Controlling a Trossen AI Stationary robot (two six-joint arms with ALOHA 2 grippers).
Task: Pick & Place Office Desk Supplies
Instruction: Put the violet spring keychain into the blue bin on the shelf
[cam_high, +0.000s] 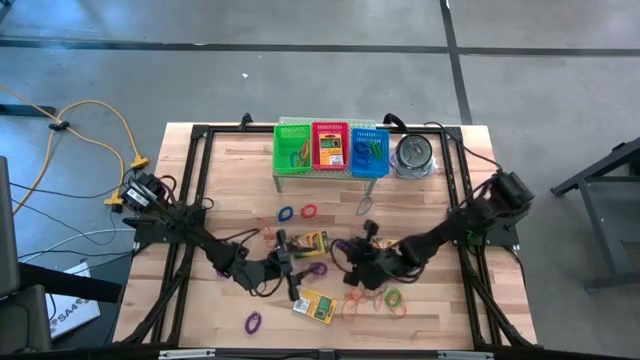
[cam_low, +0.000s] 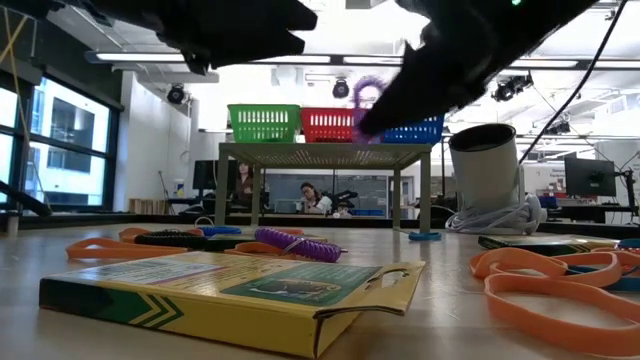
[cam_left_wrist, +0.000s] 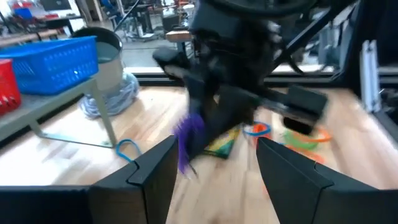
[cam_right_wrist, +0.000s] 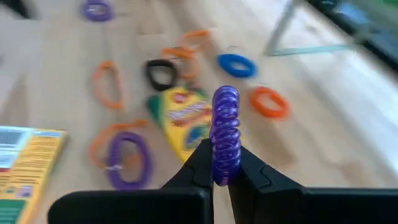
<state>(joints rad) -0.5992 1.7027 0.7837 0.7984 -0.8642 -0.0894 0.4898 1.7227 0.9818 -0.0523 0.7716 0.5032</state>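
Purple coiled band (cam_right_wrist: 225, 134) pinched upright in right gripper (cam_right_wrist: 222, 163) above table.

1. Left wrist view is motion-blurred: the right gripper (cam_left_wrist: 205, 134) and the purple loop (cam_left_wrist: 186, 140) it pinches are smeared, outlines unclear.
2. Low view cuts both arms at the top edge; they read as dark shapes, and the purple loop (cam_low: 368, 92) is partly hidden behind one.
3. High view: contents of the green basket (cam_high: 293, 148), red basket (cam_high: 330, 147) and blue basket (cam_high: 368, 150) too small to identify.
4. Right wrist view: crayon box (cam_right_wrist: 25, 165) cut off at the edge.
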